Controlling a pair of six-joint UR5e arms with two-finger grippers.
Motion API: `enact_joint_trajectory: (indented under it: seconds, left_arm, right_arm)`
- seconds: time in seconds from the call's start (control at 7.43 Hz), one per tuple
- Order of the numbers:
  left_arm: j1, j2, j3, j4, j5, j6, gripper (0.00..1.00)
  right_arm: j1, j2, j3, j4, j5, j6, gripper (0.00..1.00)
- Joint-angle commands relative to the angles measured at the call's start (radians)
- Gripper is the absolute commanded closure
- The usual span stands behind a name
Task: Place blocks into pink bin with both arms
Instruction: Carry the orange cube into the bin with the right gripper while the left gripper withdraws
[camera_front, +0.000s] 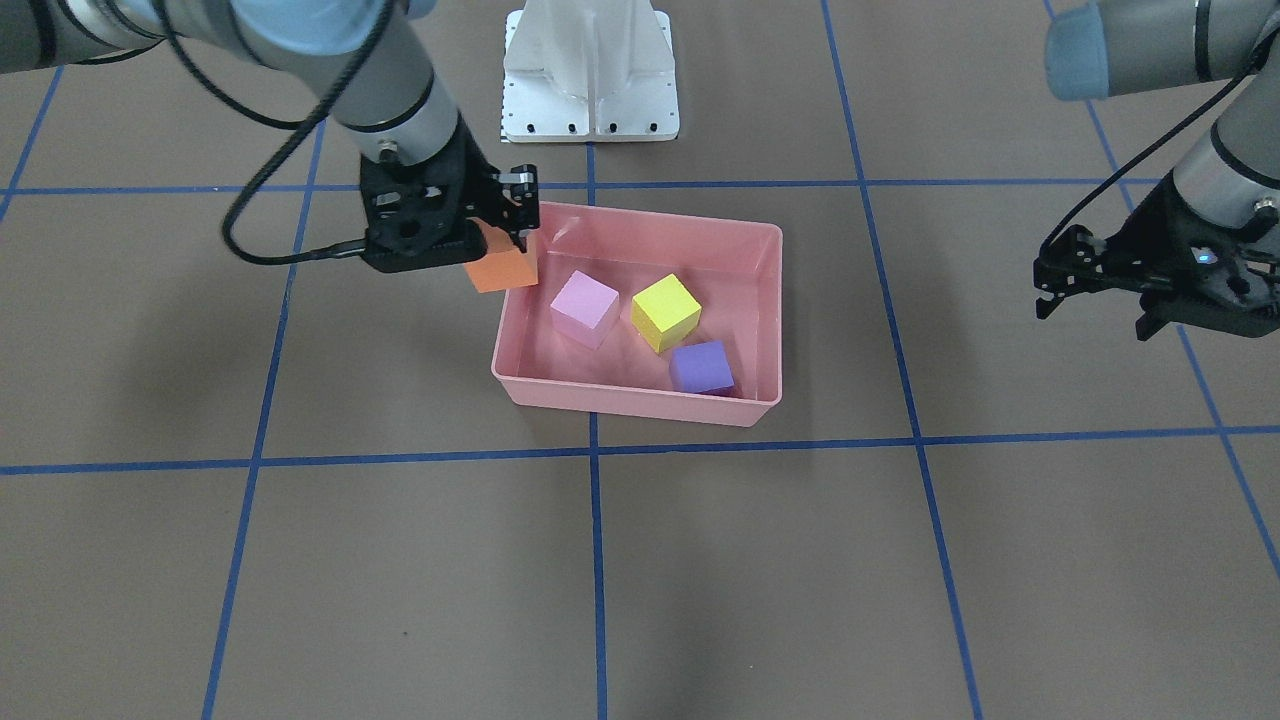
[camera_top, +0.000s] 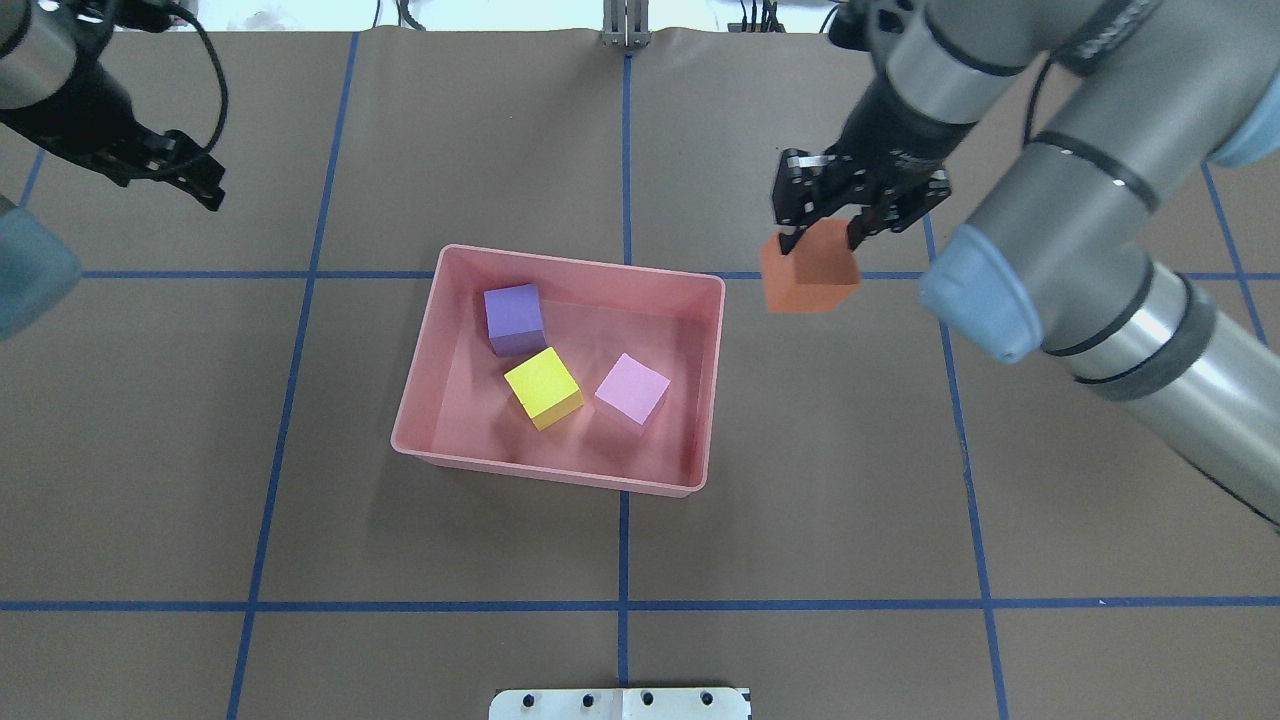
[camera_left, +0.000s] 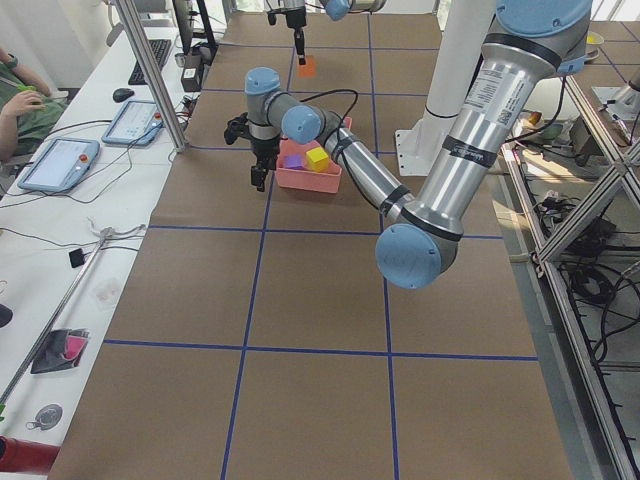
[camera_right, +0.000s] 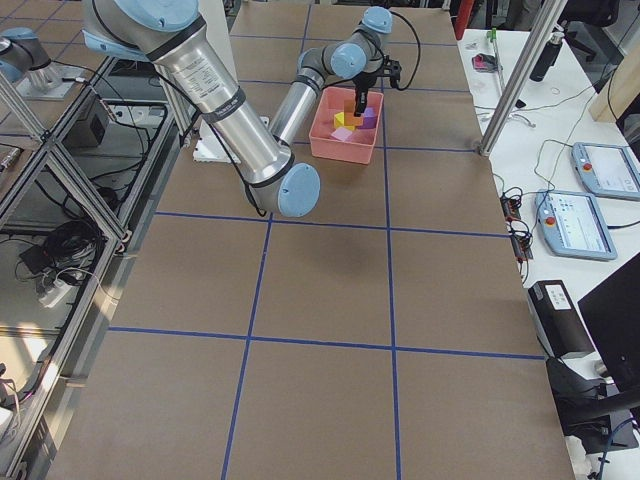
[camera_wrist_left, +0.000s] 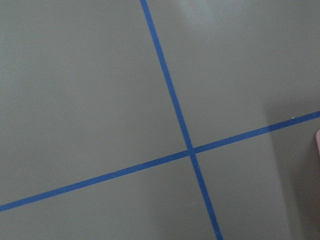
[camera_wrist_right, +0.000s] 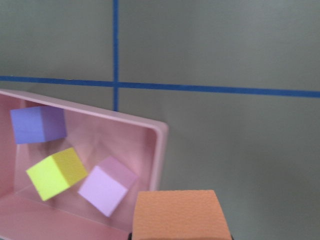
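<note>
My right gripper (camera_top: 820, 238) is shut on the orange block (camera_top: 810, 270) and holds it above the table, just outside the pink bin's (camera_top: 560, 474) right wall. In the front-facing view the orange block (camera_front: 503, 268) hangs by the bin's (camera_front: 640, 405) far left corner. The purple (camera_top: 514, 318), yellow (camera_top: 543, 386) and pink-lilac (camera_top: 632, 388) blocks lie inside the bin. The right wrist view shows the orange block (camera_wrist_right: 180, 215) close below, beside the bin wall (camera_wrist_right: 159, 145). My left gripper (camera_top: 192, 178) is open and empty, raised well to the bin's far left.
The white fixed base (camera_front: 590, 80) stands behind the bin on the robot's side. Blue tape lines (camera_wrist_left: 190, 150) grid the brown table. An operators' desk with tablets (camera_left: 60, 165) and an aluminium post (camera_left: 150, 70) border the table's far side.
</note>
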Motion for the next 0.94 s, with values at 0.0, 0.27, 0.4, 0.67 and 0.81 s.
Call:
enact_joint_trajectory:
  seconds: [0.0, 0.27, 0.4, 0.67, 0.81]
  left_arm:
    - [-0.019, 0.028, 0.010, -0.006, -0.005, 0.026, 0.00]
    - [-0.027, 0.029, 0.018, -0.007, -0.005, 0.048, 0.00]
    - [-0.028, 0.029, 0.022, -0.007, -0.005, 0.048, 0.00]
    - [-0.028, 0.051, 0.016, -0.006, 0.003, 0.043, 0.00]
    - [-0.030, 0.074, 0.015, -0.007, 0.013, 0.042, 0.00]
  right_arm:
    - [-0.102, 0.102, -0.154, 0.134, -0.113, 0.143, 1.00]
    - [-0.123, 0.196, -0.282, 0.161, -0.116, 0.165, 1.00]
    - [-0.123, 0.190, -0.275, 0.161, -0.119, 0.161, 0.21]
    - [-0.123, 0.188, -0.264, 0.158, -0.116, 0.165, 0.00]
    - [-0.122, 0.181, -0.243, 0.150, -0.118, 0.165, 0.00]
